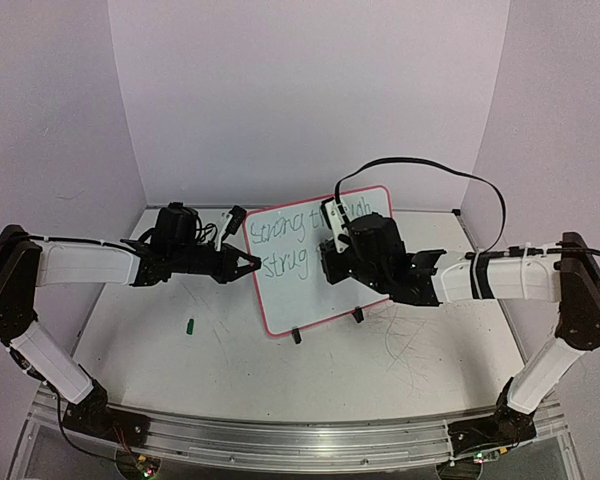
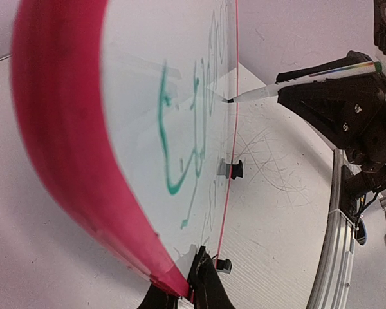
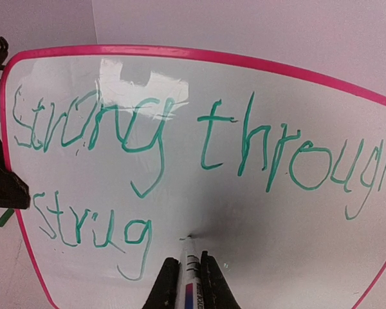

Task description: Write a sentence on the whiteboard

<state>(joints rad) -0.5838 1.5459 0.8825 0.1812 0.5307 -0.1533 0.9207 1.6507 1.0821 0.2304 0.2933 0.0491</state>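
1. Pale lilac walls (image 1: 310,100) close round a scuffed white tabletop (image 1: 400,350), and the whiteboard (image 1: 305,300) stands propped mid-tabletop.
2. Left fingers (image 1: 238,266) are pinched on its left rim.
3. Right fingers (image 3: 164,286) are clamped on the marker (image 3: 190,267), tip at the board.
4. The sentence (image 3: 209,138) so far reads "Strong through / Strug".
5. A green cap (image 1: 191,325) lies left of the whiteboard.

Green handwritten sentence (image 3: 208,138) on the whiteboard (image 3: 296,257) — top line reads "Strong through", second line reads only "Strug". Print on the marker (image 3: 190,270) barrel — too small to read.
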